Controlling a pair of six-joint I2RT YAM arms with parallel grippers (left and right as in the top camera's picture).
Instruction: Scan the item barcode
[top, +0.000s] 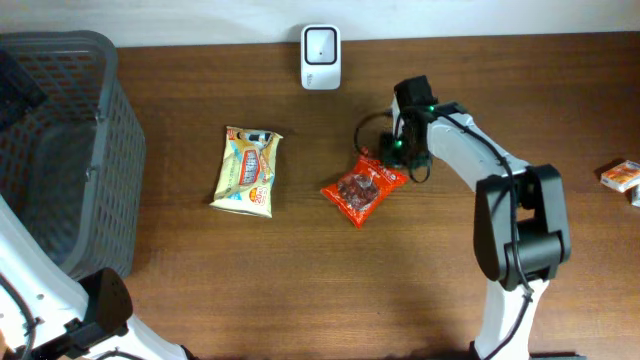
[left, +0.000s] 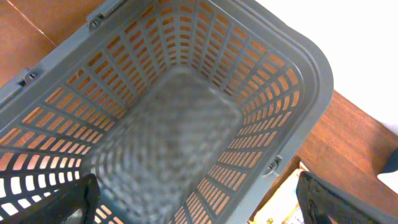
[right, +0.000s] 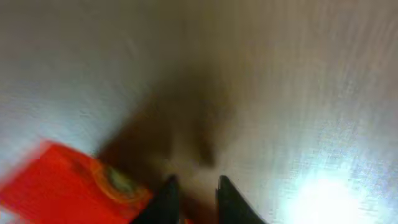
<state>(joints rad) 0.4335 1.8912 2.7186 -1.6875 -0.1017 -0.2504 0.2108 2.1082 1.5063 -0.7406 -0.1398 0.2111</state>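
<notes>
A red snack packet (top: 362, 190) lies on the brown table, right of centre. My right gripper (top: 398, 160) is low over the packet's upper right corner. In the right wrist view the red packet (right: 68, 180) fills the lower left, blurred, and my right gripper (right: 194, 180) has its fingers drawn close together with a sliver of red between their bases. A white scanner (top: 320, 44) stands at the table's far edge. My left gripper (left: 196, 186) hangs wide open over the grey basket (left: 311, 68), holding nothing.
A yellow snack packet (top: 248, 170) lies left of the red one, its corner showing as the yellow packet (left: 280, 208) beside the basket. The grey basket (top: 60, 150) fills the left side. A small orange and white box (top: 622, 175) sits at the right edge.
</notes>
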